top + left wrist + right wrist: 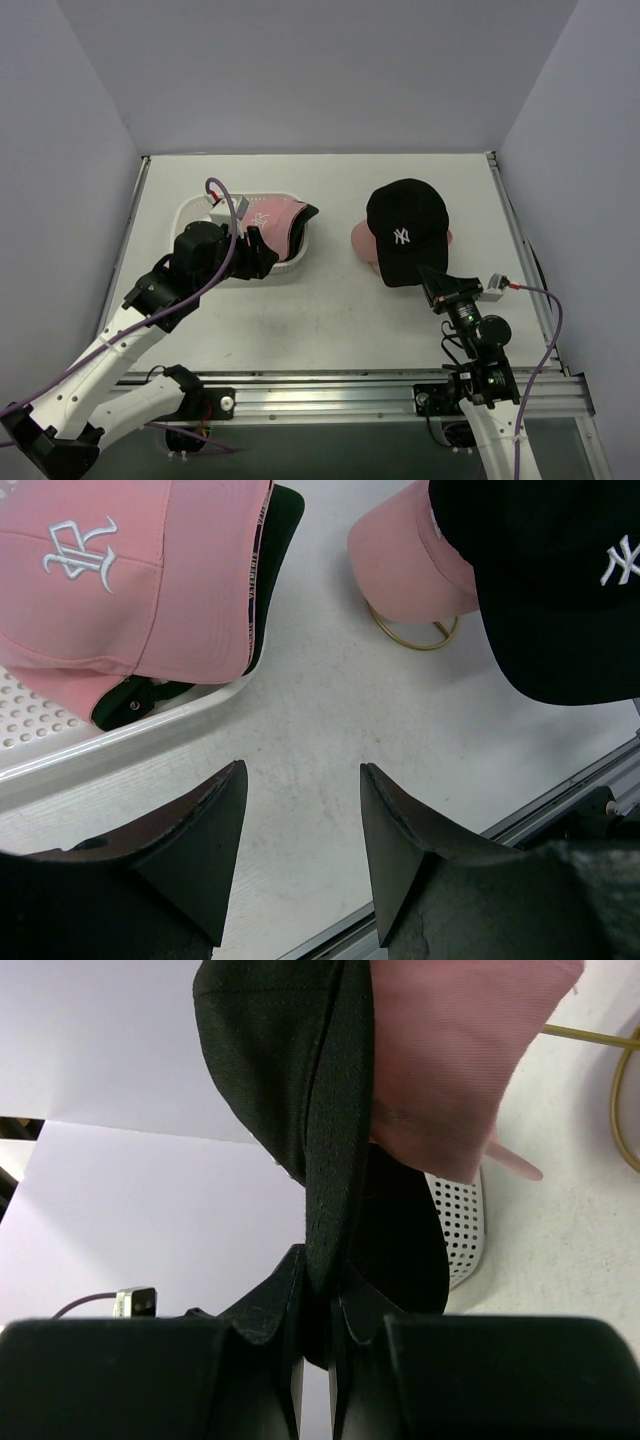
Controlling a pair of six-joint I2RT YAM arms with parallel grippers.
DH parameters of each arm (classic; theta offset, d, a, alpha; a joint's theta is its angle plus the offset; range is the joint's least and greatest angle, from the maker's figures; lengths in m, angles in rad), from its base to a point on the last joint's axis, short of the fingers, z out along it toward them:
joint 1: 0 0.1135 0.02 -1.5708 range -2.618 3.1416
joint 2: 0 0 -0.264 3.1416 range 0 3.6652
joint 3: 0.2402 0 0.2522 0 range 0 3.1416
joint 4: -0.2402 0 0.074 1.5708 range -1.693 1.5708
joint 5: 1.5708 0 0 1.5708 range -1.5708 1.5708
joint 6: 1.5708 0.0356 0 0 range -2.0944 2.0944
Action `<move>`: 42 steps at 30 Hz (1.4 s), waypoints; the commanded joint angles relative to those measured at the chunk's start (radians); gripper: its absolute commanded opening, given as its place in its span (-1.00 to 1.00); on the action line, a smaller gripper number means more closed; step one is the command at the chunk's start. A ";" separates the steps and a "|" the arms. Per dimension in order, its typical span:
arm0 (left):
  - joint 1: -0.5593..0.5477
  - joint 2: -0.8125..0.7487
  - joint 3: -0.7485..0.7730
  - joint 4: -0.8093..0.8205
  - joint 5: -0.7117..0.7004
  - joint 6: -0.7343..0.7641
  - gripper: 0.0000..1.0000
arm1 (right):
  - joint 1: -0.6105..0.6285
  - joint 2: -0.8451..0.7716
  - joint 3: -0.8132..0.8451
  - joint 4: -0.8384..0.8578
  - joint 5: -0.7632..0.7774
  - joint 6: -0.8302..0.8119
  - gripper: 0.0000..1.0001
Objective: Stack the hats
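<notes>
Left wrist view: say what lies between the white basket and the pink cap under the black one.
Only bare table lies between the basket and that pink cap, as the left wrist view shows.

A white table enclosed by plain pale walls.

The white, faintly scuffed tabletop has an aluminium rail running along its near edge. Two things stand directly on it, well apart. Left of centre sits a white perforated plastic basket, resting on its base with its long side roughly parallel to the rail. Right of centre is a gold wire stand — only a curved loop at its foot shows, touching the surface — the rest hidden beneath a pink fabric baseball cap and a black fabric baseball cap.
</notes>
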 commanded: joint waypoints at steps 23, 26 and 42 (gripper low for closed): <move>-0.016 -0.012 0.002 0.002 -0.028 0.021 0.15 | -0.006 -0.014 0.026 -0.111 0.043 0.024 -0.94; -0.018 -0.013 0.001 0.002 -0.028 0.018 0.15 | -0.004 -0.014 0.040 -0.157 0.059 0.013 -0.94; -0.025 -0.010 0.002 -0.004 -0.038 0.021 0.15 | -0.006 -0.014 -0.048 -0.060 0.022 0.135 -0.97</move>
